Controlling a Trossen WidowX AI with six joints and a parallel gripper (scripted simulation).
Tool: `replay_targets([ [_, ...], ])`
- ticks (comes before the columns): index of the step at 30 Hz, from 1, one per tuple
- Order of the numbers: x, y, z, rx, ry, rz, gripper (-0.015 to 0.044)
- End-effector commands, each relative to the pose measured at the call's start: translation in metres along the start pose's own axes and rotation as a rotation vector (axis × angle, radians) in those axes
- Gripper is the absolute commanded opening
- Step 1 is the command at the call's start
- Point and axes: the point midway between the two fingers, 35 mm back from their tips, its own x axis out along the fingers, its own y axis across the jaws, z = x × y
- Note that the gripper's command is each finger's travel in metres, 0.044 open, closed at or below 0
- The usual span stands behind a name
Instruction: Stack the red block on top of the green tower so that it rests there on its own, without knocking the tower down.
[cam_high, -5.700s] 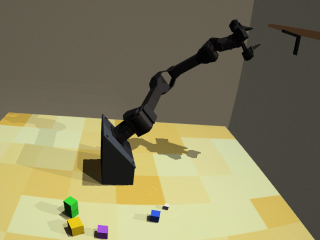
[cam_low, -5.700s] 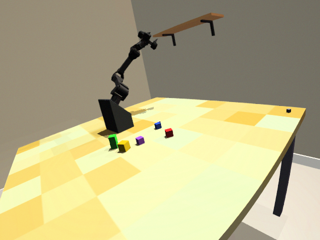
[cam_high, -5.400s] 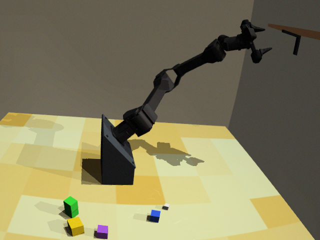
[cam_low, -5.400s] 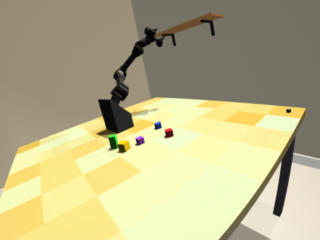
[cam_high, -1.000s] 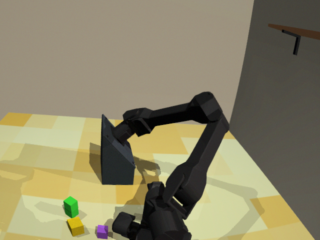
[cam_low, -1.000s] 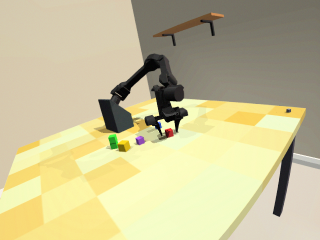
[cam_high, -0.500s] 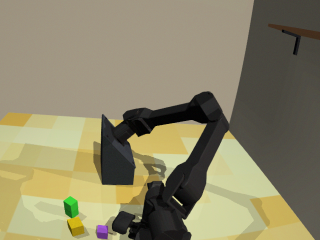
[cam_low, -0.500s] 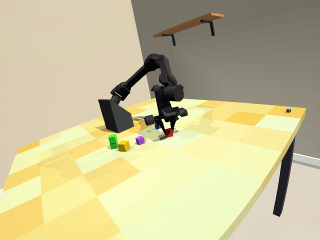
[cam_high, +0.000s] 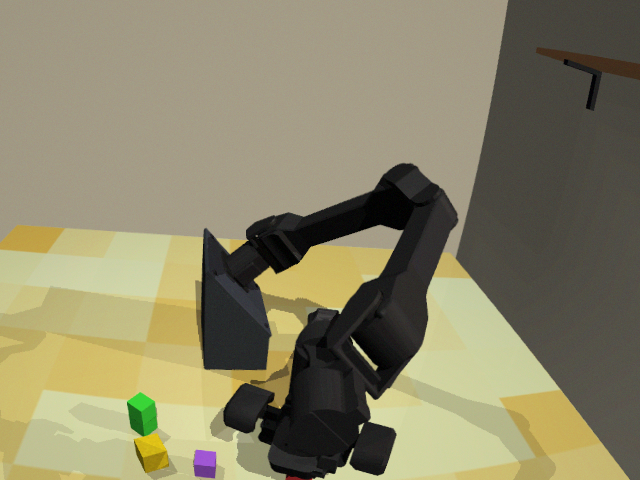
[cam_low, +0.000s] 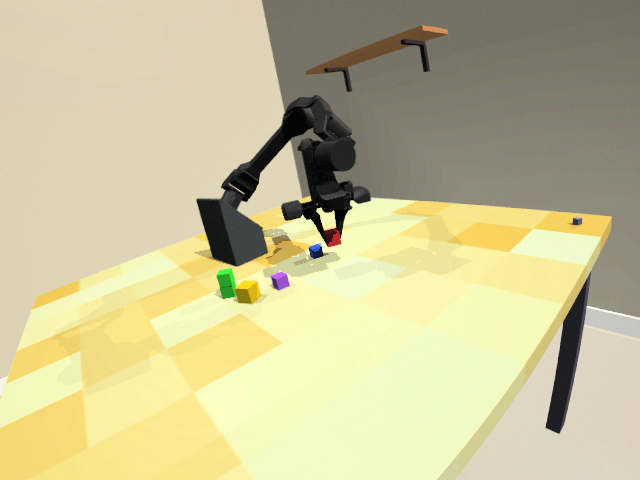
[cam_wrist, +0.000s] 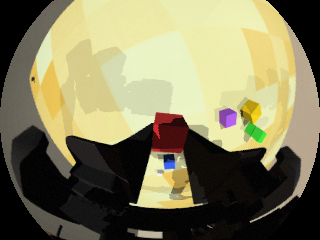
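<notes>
The red block (cam_high: 296, 478) (cam_low: 332, 237) (cam_wrist: 170, 134) is between the fingertips of my gripper (cam_low: 332, 239) (cam_wrist: 168, 128), which is shut on it. The block hangs above the table, slightly tilted in the exterior view; in the top view only a sliver of it shows at the bottom edge, and the fingers are hidden there. The green tower (cam_high: 142, 414) (cam_low: 226, 279) (cam_wrist: 255, 132) is two green blocks stacked upright on the table. It stands well to the left of my gripper in the top and exterior views, and to the right in the wrist view.
A yellow block (cam_high: 151, 453) (cam_low: 248, 292) (cam_wrist: 251, 111) sits close beside the tower. A purple block (cam_high: 205, 463) (cam_low: 280, 280) (cam_wrist: 228, 118) lies between tower and gripper. A blue block (cam_low: 315, 251) (cam_wrist: 169, 161) is near the gripper. A small grey cube (cam_low: 577, 221) lies at the far corner.
</notes>
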Motion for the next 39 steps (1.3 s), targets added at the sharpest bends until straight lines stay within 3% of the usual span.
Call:
replay_targets([
  [1, -0.021, 0.002, 0.001, -0.011, -0.011, -0.001, 0.0000],
  [7, -0.047, 0.002, 0.001, -0.011, -0.011, -0.002, 0.0000],
  [15, -0.048, -0.005, 0.002, -0.012, -0.010, -0.004, 0.0000],
  [39, -0.056, -0.204, 0.001, 0.002, -0.024, -0.021, 0.0000],
])
